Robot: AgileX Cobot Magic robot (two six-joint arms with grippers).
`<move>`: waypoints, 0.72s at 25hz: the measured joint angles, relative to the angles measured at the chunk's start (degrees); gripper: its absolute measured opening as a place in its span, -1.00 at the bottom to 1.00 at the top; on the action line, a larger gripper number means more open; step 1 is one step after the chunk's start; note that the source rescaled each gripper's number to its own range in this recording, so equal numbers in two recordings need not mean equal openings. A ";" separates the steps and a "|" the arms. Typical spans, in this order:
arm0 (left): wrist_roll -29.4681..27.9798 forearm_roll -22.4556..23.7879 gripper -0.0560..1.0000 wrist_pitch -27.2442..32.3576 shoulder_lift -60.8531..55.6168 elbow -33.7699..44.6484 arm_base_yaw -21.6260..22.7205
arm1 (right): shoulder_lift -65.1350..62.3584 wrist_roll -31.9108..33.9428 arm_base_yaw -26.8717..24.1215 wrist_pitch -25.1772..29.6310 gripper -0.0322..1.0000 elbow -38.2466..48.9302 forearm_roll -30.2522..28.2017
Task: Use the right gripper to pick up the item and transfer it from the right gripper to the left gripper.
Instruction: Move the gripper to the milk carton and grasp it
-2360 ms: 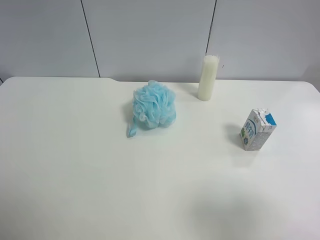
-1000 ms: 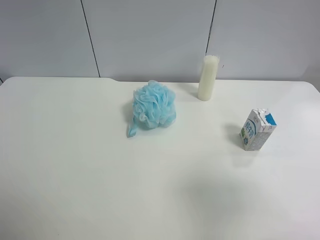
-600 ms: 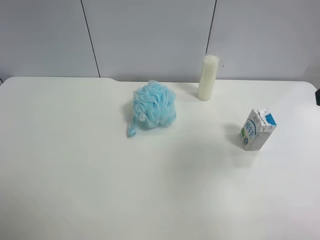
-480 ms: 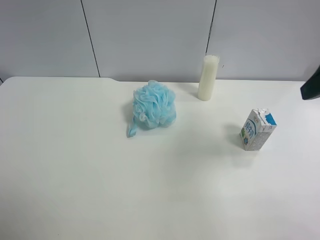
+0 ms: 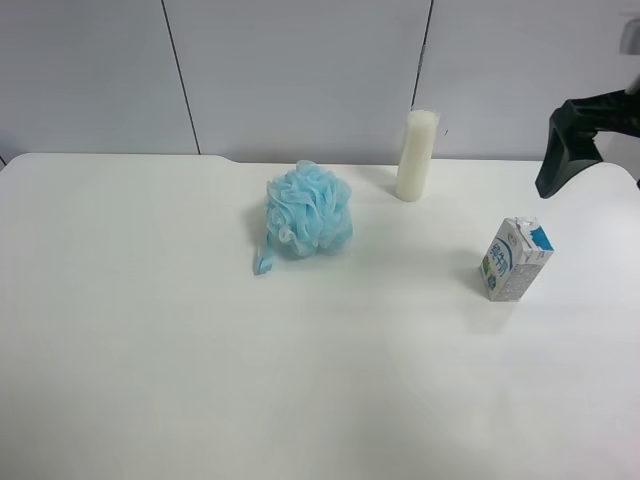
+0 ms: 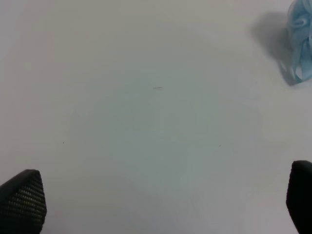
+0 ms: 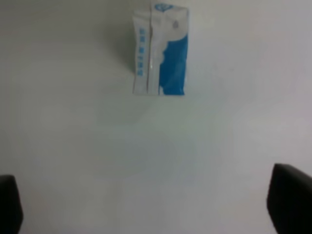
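Carton (image 5: pixel 515 260): one, upright, gable up, ahead of my right gripper (image 7: pixel 150 202).
My right gripper: wide, empty.
My left gripper (image 6: pixel 161 200): wide, empty.
Pouf (image 5: pixel 308 212): one.
Cylinder (image 5: pixel 417 155): one.

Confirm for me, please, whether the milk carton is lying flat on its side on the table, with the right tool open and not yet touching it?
Not quite: the milk carton is standing upright on the table, gabled top up, as the exterior high view shows. The rest holds: the right tool is open and not yet touching it.
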 joint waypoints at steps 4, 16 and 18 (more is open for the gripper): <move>0.00 0.00 1.00 -0.10 0.00 0.00 0.00 | 4.69 0.03 0.00 -0.64 0.96 -0.35 -0.06; 0.00 0.00 1.00 -0.10 0.00 0.00 0.00 | 16.32 0.03 0.00 -11.26 0.96 -0.36 -1.72; 0.00 0.00 1.00 -0.10 0.00 0.00 0.00 | 17.70 0.03 0.00 -12.36 0.96 -0.41 -2.24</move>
